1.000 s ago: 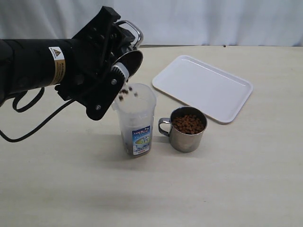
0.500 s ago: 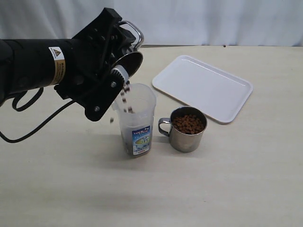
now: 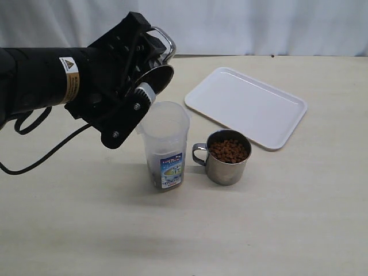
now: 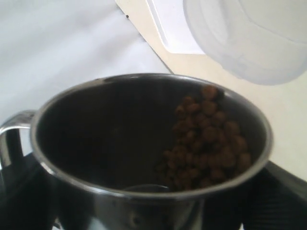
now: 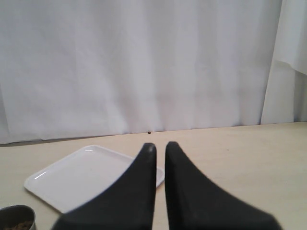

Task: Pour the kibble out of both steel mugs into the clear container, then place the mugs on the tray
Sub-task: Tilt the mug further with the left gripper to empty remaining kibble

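My left gripper [image 3: 140, 87] is shut on one steel mug [image 3: 157, 73], holding it tipped on its side just above the rim of the clear container [image 3: 167, 141]. The left wrist view looks into this mug [image 4: 72, 143]; a heap of kibble [image 4: 206, 139] lies against its lower side, and the container's rim [image 4: 249, 38] shows beyond. A little kibble lies at the container's bottom [image 3: 160, 183]. The second steel mug [image 3: 228, 158] stands upright to the container's right, full of kibble [image 3: 229, 150]. The white tray [image 3: 246, 105] lies behind it. My right gripper [image 5: 160, 146] is shut on nothing and is outside the exterior view.
The right wrist view shows the tray [image 5: 81, 177] and the second mug's rim [image 5: 17, 218] on the beige table, with a white curtain behind. The left arm's black cable [image 3: 40, 158] trails over the table's left side.
Pellets were dropping from the tipped mug towards the container in the earlier frames; now none are in the air. The arm and mug have barely moved.
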Robot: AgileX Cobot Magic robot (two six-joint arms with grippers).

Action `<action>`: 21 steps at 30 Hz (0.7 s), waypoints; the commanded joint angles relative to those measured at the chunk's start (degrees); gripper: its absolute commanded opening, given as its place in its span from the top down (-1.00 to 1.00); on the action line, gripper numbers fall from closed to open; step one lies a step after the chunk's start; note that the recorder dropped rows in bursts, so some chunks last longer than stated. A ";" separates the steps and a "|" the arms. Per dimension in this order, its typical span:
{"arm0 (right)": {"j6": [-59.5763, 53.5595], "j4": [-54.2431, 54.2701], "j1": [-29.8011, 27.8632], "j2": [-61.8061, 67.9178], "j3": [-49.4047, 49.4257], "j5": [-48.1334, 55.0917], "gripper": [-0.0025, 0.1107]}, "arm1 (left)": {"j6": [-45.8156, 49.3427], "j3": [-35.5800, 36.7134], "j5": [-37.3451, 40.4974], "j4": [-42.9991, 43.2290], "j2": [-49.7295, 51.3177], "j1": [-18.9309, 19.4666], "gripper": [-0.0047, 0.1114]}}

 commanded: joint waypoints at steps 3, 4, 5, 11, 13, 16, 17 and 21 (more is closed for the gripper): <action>-0.34 -0.01 0.13 -0.21 0.17 -0.06 0.87 | 0.53 -0.65 0.16 -0.20 -0.25 -0.11 0.92; -0.34 -0.01 0.13 -0.21 0.17 -0.06 0.87 | 0.53 -0.65 0.16 -0.20 -0.25 -0.11 0.92; -0.34 -0.01 0.13 -0.21 0.17 -0.06 0.87 | 0.53 -0.65 0.16 -0.20 -0.25 -0.11 0.92; -0.34 -0.01 0.13 -0.21 0.17 -0.06 0.87 | 0.54 -0.65 -0.86 -0.20 -0.25 -0.11 0.92; -0.34 -0.01 0.13 -0.21 0.17 -0.06 0.87 | 0.54 -0.65 -0.95 -0.20 -0.25 -0.11 0.92; -0.34 -0.01 0.13 -0.21 0.17 -0.06 0.87 | 0.54 -0.65 -1.12 -0.20 -0.25 -0.11 0.92; -0.34 -0.01 0.13 -0.21 0.17 -0.06 0.87 | 0.54 -0.65 -1.28 -0.20 -0.25 -0.11 0.92; -0.34 -0.01 0.13 -0.21 0.17 -0.06 0.87 | 0.54 -0.65 -2.03 -0.20 -0.25 -0.11 0.92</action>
